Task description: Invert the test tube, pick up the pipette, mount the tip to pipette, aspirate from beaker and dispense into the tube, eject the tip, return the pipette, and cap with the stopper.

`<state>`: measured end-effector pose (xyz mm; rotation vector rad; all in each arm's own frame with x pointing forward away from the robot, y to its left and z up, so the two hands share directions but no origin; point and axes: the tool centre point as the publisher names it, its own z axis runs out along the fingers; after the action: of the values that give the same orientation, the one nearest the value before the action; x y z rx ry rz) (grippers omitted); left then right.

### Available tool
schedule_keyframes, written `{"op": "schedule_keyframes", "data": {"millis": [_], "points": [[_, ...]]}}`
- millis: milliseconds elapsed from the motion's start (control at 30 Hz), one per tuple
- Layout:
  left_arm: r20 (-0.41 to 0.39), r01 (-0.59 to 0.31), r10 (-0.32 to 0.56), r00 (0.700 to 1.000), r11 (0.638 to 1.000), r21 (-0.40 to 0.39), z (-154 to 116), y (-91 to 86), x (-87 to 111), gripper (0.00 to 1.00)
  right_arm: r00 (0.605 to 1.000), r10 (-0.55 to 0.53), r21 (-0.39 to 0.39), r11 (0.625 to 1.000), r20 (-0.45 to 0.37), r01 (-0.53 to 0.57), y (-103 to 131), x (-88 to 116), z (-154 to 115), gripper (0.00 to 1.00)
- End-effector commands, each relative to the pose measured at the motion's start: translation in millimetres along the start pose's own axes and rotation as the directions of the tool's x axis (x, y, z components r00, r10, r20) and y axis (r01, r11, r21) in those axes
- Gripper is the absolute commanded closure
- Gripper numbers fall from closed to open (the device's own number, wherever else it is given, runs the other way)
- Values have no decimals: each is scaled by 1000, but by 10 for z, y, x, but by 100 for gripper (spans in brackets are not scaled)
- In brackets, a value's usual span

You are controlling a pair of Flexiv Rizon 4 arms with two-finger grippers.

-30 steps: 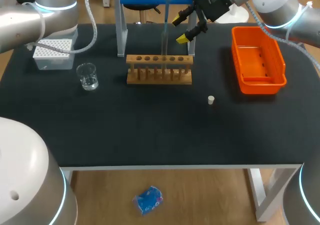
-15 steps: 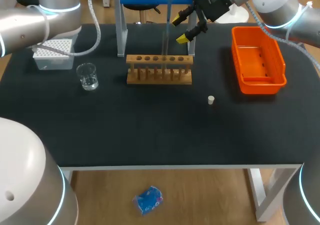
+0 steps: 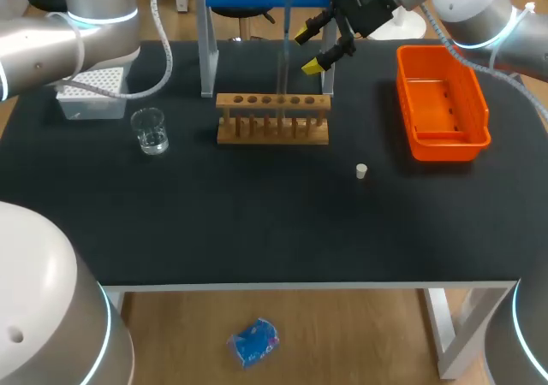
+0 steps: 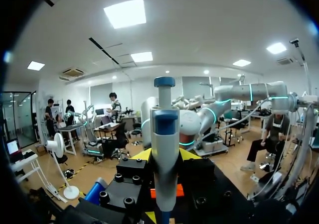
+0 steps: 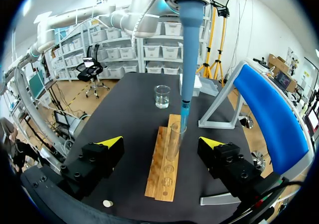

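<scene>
The blue-and-white pipette (image 4: 165, 134) stands upright with my left gripper (image 4: 165, 157) shut on its body. In the head view its thin shaft (image 3: 283, 38) runs down into a clear test tube (image 3: 281, 84) standing in the wooden rack (image 3: 272, 118). From the right wrist the pipette (image 5: 188, 59) has its tip inside the mouth of the tube (image 5: 174, 139). My right gripper (image 5: 162, 143) is open, just behind the rack and above it, with nothing between its fingers. The glass beaker (image 3: 151, 132) sits left of the rack. A small white stopper (image 3: 361, 172) lies on the mat to the rack's right front.
A white tip box (image 3: 90, 92) is at the back left under my left arm (image 3: 86, 26). An orange bin (image 3: 441, 103) stands at the right. A blue stand with grey legs (image 3: 207, 60) rises behind the rack.
My left arm's elbow has shifted slightly to the right; the pipette stays over the tube. The right arm has not moved.
</scene>
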<state>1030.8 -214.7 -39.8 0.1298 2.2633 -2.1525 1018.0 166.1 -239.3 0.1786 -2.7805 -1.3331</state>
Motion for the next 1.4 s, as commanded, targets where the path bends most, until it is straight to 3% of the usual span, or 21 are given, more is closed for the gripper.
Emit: {"op": "schedule_keyframes", "data": {"millis": [33, 467, 1400], "points": [[28, -1, 1, 1000, 1000, -7, -37, -8, 74, 100, 1000, 0, 2, 1000, -4, 0, 1, -9, -9, 0], [66, 9, -6, 998, 999, -34, -91, 32, 118, 100, 1000, 0, 2, 1000, -4, 0, 1, -9, -9, 0], [48, 32, -30, 998, 999, -26, -39, 100, 94, 100, 1000, 0, 2, 1000, -4, 0, 1, -9, -9, 0]]}}
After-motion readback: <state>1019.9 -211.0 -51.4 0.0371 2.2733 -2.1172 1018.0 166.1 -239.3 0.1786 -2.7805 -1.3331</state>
